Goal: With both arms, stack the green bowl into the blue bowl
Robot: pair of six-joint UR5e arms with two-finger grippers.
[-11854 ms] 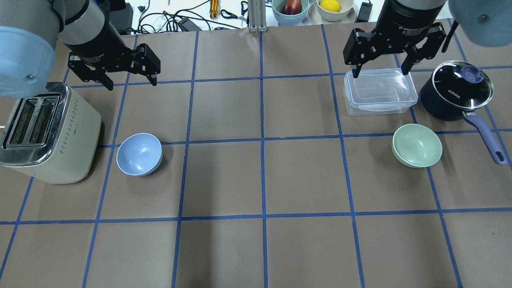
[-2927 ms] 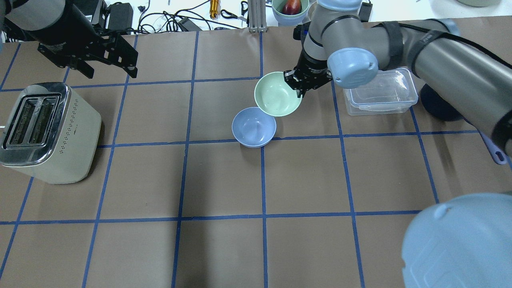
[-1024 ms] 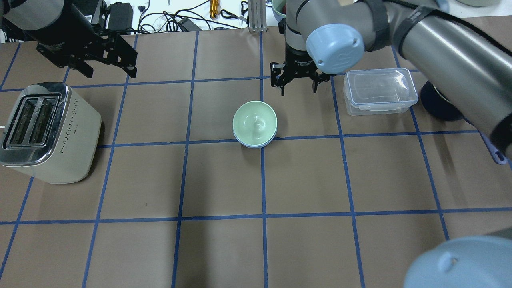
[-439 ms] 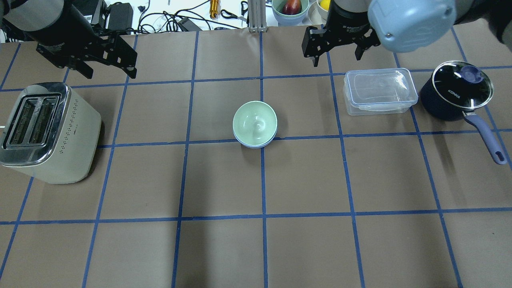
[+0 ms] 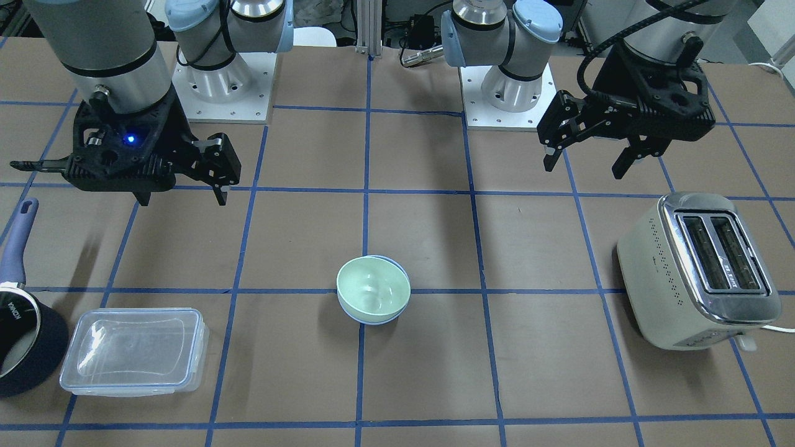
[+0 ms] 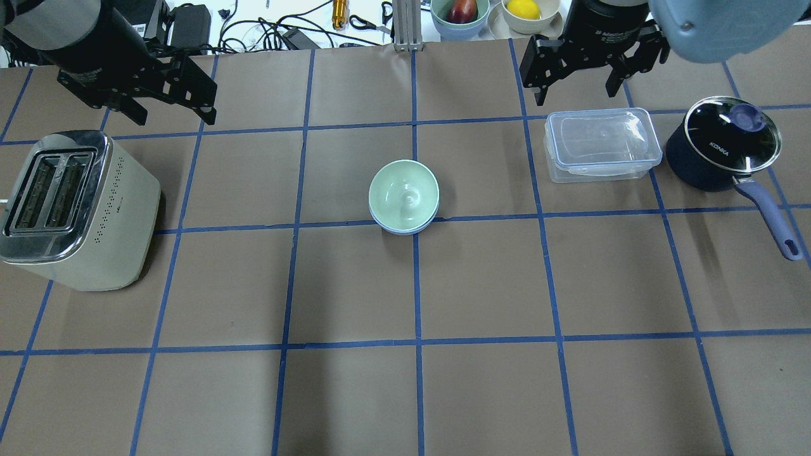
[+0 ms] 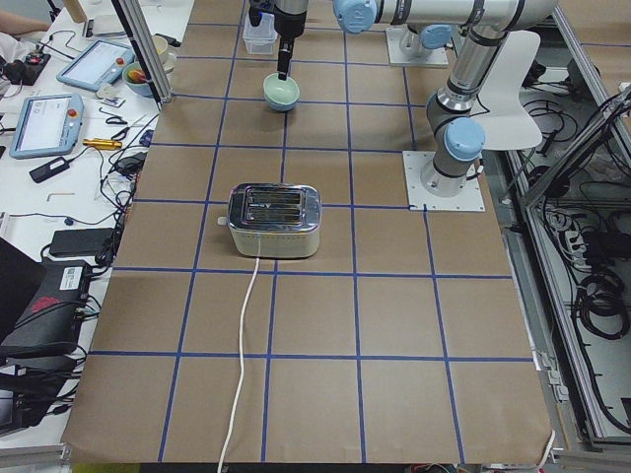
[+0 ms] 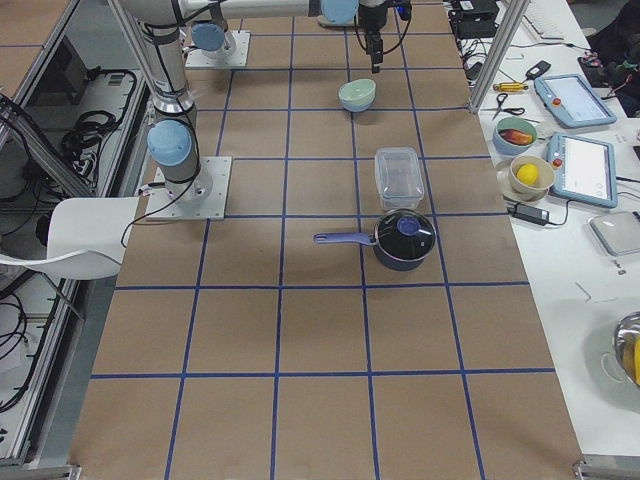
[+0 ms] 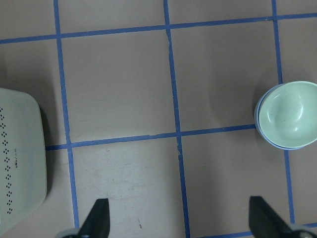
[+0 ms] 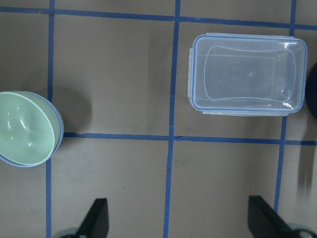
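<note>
In the overhead view, the toaster (image 6: 76, 209) stands at the left edge of the table (image 6: 481, 285). The left gripper (image 6: 176, 119) hangs above the table at 1 o'clock from the toaster, its jaws spread wide and holding nothing. In the middle, the green bowl (image 6: 403, 193) sits nested inside the blue bowl (image 6: 402, 232), of which only a thin rim shows. The right gripper (image 6: 576, 96) hovers at 2 o'clock from the bowls, also wide open and empty. Just below it lies the clear container (image 6: 600, 144), and the saucepan (image 6: 722, 149) is at 3 o'clock from the container.
</note>
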